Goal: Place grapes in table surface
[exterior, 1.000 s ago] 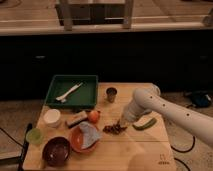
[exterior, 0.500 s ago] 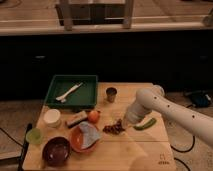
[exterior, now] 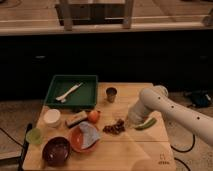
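Grapes (exterior: 114, 127) on pale wooden table (exterior: 145, 150), gripper (exterior: 126, 121) just right of them.
Whether its jaws hold them or stand apart cannot be told.

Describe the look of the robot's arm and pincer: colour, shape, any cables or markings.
The arm is glossy white: thick, rounded tube segments with a bulbous joint. No cables show on it, but a row of small dark dots runs along it. Its pincer, low over the table surface beside the grapes, looks pale; its shape is unclear.
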You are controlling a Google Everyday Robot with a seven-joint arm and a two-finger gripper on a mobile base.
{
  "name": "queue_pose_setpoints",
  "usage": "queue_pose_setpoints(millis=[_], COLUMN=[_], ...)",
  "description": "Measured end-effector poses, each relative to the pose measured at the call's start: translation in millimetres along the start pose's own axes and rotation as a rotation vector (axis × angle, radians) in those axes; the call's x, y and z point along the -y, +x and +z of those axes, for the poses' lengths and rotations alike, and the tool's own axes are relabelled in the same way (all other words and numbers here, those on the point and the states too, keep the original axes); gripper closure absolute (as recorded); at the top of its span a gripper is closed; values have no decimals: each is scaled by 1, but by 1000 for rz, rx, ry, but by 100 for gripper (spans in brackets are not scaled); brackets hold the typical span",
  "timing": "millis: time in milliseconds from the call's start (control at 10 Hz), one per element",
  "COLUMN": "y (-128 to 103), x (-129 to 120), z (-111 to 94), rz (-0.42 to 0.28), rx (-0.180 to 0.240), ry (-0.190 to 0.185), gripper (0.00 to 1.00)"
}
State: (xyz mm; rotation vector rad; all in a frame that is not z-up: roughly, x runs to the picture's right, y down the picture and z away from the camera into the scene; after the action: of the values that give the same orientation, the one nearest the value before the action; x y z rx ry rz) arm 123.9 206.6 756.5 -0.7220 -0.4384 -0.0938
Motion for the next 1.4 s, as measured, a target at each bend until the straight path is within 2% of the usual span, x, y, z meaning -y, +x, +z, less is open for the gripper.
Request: queue_pose_setpoints(millis=[200,400,600,800,1200,1400], y=[-6,-8,-9,-7,-7,-4], x=[11,13,14,16,21,22], z=[9,19,26,36,61,65], rz=[-16,-28,-38,-48,-80,-81], rx=[7,17,16,7,3,7], ry=[-6,-18,-24,-42,-110,-124], gripper=[65,42,25,20,20,20])
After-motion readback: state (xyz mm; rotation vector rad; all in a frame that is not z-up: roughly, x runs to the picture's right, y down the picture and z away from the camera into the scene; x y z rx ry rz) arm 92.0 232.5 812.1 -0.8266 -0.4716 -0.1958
